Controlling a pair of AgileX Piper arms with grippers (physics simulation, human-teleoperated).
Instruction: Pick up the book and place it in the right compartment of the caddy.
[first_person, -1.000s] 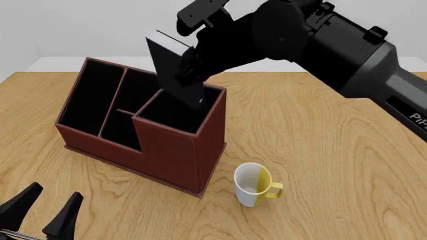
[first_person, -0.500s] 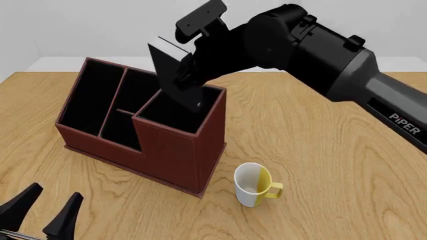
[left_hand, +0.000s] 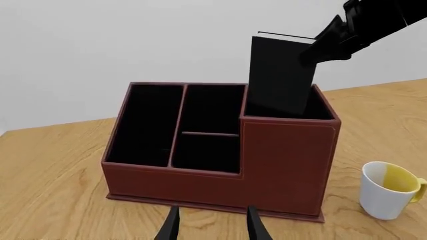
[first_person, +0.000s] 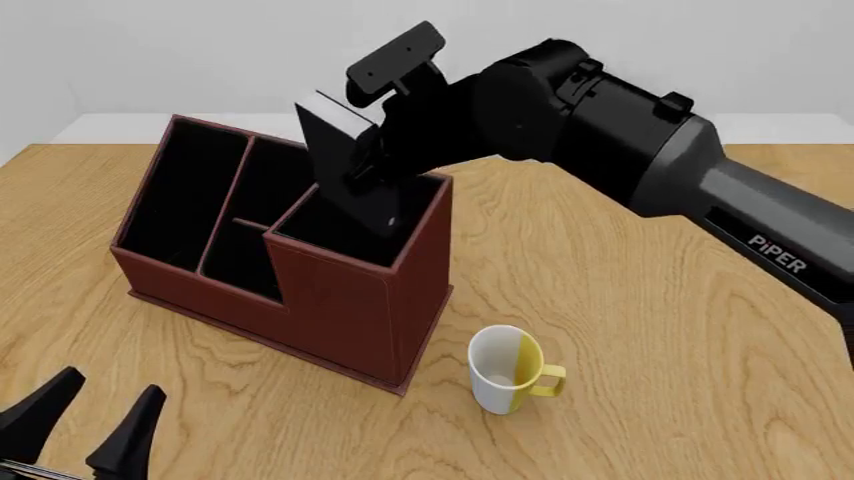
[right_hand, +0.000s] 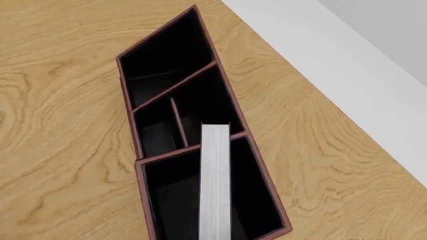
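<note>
Gripping book (first_person: 350, 170), right fingers (first_person: 368, 150), over caddy (first_person: 340, 300)

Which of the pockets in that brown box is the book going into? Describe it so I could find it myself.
Start at the big reddish-brown caddy on the wooden table. Go to its end nearest the white-and-yellow mug, where the walls step up tallest. That roughly square, black-lined right compartment is the one. The black book, held by the right claw, dips into it.

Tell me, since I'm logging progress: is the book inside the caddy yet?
Partly: the book's lower end dips into the caddy's tall right cell; the rest sticks out.
</note>
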